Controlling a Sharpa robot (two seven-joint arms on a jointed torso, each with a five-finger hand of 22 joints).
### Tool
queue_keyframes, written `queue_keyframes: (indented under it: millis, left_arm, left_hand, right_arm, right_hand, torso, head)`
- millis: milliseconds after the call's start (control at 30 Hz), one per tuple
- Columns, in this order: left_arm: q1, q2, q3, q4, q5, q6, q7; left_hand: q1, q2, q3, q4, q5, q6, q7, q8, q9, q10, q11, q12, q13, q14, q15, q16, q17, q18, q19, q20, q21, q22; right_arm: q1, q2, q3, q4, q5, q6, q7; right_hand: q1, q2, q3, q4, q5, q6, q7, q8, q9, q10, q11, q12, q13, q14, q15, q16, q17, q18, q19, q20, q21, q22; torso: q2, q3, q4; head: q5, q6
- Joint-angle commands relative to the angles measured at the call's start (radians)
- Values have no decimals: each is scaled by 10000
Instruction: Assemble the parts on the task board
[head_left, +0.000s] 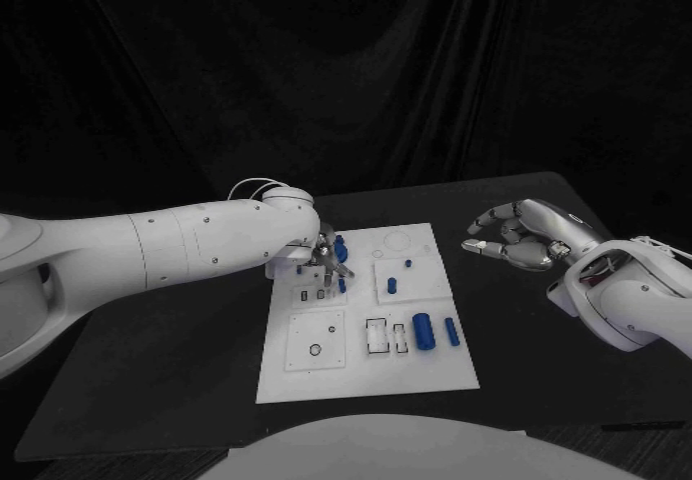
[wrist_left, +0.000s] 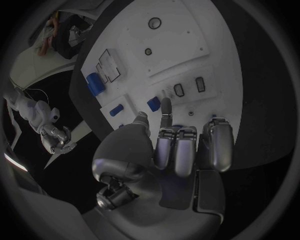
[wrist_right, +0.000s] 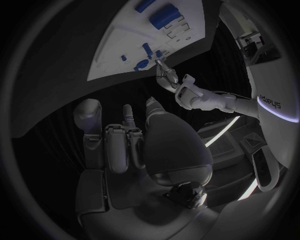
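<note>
Directly beneath left hand (head_left: 326, 262), small blue part (head_left: 342, 285), on task board (head_left: 433, 375)

The left hand (head_left: 326, 260) hangs over the task board (head_left: 368, 375), the right hand (head_left: 508, 235) curled beside it.

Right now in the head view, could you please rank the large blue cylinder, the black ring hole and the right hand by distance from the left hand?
1. Black ring hole, on the square plate in the white task board's near left part, below the left hand.
2. Large blue cylinder, near right part; close to the hole's distance.
3. Right hand, off the board's right side.
</note>
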Motion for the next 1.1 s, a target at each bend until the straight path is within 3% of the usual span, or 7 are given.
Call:
queue_keyframes:
  millis: [33, 600, 1100]
  left_arm:
    - [-55, 35, 9, -27, -16, -105, 229]
    - [-158, 169, 9, -212, -15, -168, 423]
    - [-296, 303, 9, -387, -15, -186, 544]
  left_hand:
    - [48, 89, 72, -13, 70, 76, -26, -59, 18, 1076, -74, 27, 2613, 1074, -68, 26, 2634, -15, -81, 3, -73, 608]
    - [125, 147, 259, -185, 215, 149, -52, -194, 65, 1076, -101, 27, 2613, 1074, -93, 26, 2634, -8, -82, -17, -115, 592]
    - [226, 219, 478, -376, 313, 221, -83, -306, 117, 1076, -130, 27, 2613, 1074, -120, 26, 2634, -16, -33, -41, -122, 626]
  right_arm:
    - [-36, 15, 7, 1, -13, -56, 77]
    - [-50, 61, 7, -28, -13, -92, 78]
    - [-51, 116, 7, -57, -13, -286, 1]
  right_hand:
    - [33, 51, -63, -16, 30, 52, 4, 56, -10, 885, 43, -47, 2429, 648, 57, 47, 1413, -55, 70, -10, 35, 1158]
    - [56, 60, -61, -23, 51, 75, 1, 66, -17, 888, 42, -43, 2433, 648, 55, 44, 1408, -50, 65, -12, 7, 1152]
    - [54, 205, -35, 7, 139, 147, 11, 93, -50, 877, 67, -60, 2416, 632, 66, 4, 1354, -37, 43, -10, -93, 1129]
  torso:
    - [-7, 2, -16]
    - [-18, 2, -2]
    - [-25, -3, -11]
  head:
    - [0, -2]
    - [-47, -2]
    - [-99, -2]
